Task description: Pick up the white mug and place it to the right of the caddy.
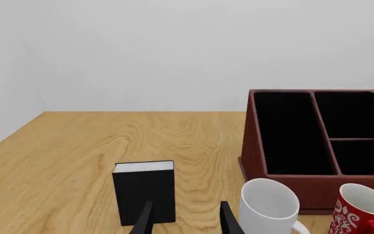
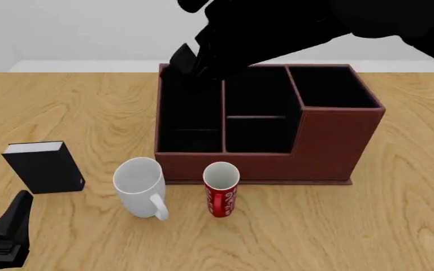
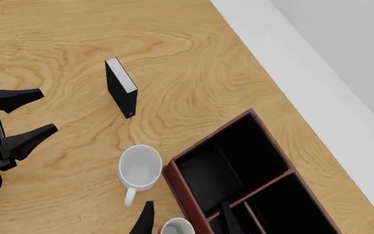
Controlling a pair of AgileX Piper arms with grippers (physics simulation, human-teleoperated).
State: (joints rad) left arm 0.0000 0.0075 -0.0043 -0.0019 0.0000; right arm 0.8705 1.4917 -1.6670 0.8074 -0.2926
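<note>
Glossy white ceramic mug (image 2: 139,184) sits upright on the wooden table (image 2: 368,226), just in front of the near wall of the caddy, the large dark red-brown leather-look box with black-lined compartments (image 2: 330,147), toward its left end. Mug handle points toward the camera side in the front view. Nothing is touching the mug.

Narrow red-patterned cup with white inside (image 2: 221,190) stands just right of the mug, also against the caddy's front wall, small gap between cup and mug. Small black book-like box with a white top edge (image 2: 43,166) stands upright to the left of the mug, apart from it.

Left gripper (image 2: 9,228): low at the near-left corner of the table, fingers apart, holding nothing. The left wrist view shows both fingertips (image 1: 144,219) with clear space between them, book box straight ahead, mug (image 1: 270,207) off to the side.

Right gripper (image 3: 183,219): up above the caddy's left compartment, shows as a dark mass in the front view. The right wrist view looks down on the mug (image 3: 140,168) and the caddy corner (image 3: 239,170); two finger tips visible, spread, nothing between them but the cup rim (image 3: 176,226) far below
</note>
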